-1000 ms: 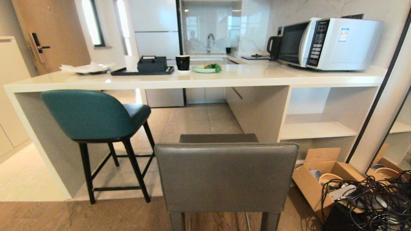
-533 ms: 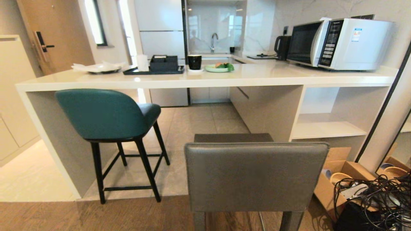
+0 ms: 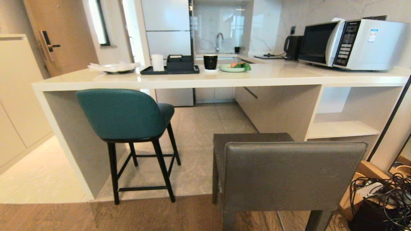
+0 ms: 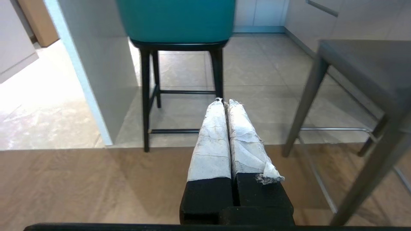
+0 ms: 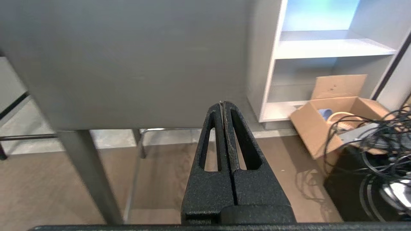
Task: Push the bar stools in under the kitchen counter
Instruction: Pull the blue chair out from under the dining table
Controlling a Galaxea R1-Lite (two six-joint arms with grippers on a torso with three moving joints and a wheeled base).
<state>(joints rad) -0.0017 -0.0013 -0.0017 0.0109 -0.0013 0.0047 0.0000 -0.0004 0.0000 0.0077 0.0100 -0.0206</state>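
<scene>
I have neither arm in the head view; both show only through their wrist cameras, held low and pointing level toward the counter. My left gripper (image 4: 224,102) sits at the lower centre of its frame, its two fingers wrapped in wrinkled white tape and pressed flat together, clenched on nothing and touching nothing. My right gripper (image 5: 222,104) is bare black textured metal with slotted fingers, also clamped together and empty, its tips short of the grey stool's back.

The teal stool (image 3: 123,115) stands at the left of the head view, its smooth rounded leather back just under the edge of the kitchen counter (image 3: 192,80), on thin black legs with crossbars. The grey stool (image 3: 293,175) fills the lower right, a flat square-backed leather shell on grey legs, standing out from the counter. The counter is a thick glossy white slab with open white shelves (image 3: 343,128) at its right end. A cardboard box (image 5: 324,112) and tangled black cables (image 5: 372,144) lie on the wood floor.
</scene>
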